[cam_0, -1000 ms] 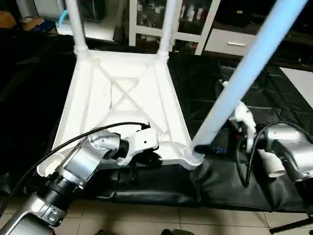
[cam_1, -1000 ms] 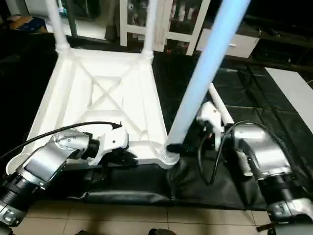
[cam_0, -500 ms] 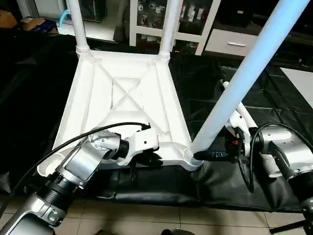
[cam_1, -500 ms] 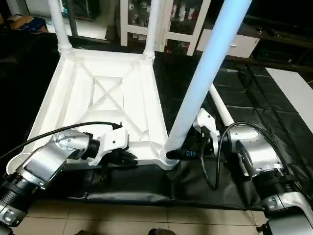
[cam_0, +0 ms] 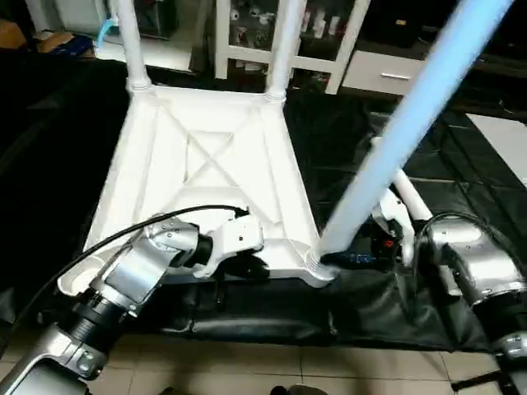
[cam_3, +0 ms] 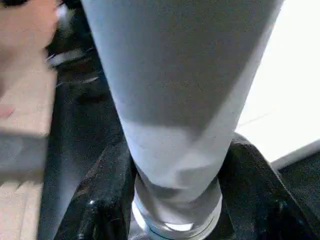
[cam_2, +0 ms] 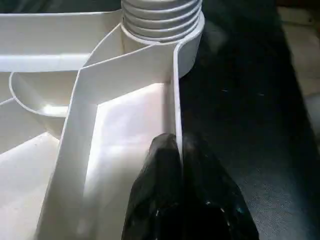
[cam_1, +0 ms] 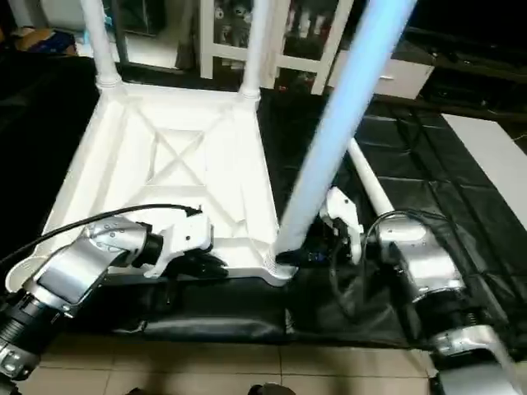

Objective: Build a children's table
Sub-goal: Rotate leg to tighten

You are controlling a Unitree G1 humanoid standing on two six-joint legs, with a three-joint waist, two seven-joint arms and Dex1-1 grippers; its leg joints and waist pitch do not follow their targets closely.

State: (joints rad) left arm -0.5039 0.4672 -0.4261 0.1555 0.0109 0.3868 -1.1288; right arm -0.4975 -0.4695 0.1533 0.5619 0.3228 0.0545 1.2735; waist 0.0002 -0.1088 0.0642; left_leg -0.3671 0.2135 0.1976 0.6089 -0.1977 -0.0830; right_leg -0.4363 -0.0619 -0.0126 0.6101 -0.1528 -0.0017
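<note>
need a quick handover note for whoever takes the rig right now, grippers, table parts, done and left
Left gripper: shut on the near rim of the upside-down tabletop, steadying it.
Right gripper: fingers on either side of the base of the near right leg, right above its socket; a firm grip cannot be confirmed.
Done: two far legs stand in their sockets, and the near right leg is in its socket.
Left: the fourth leg lies on the black cover to the right; the near left socket is empty.
</note>
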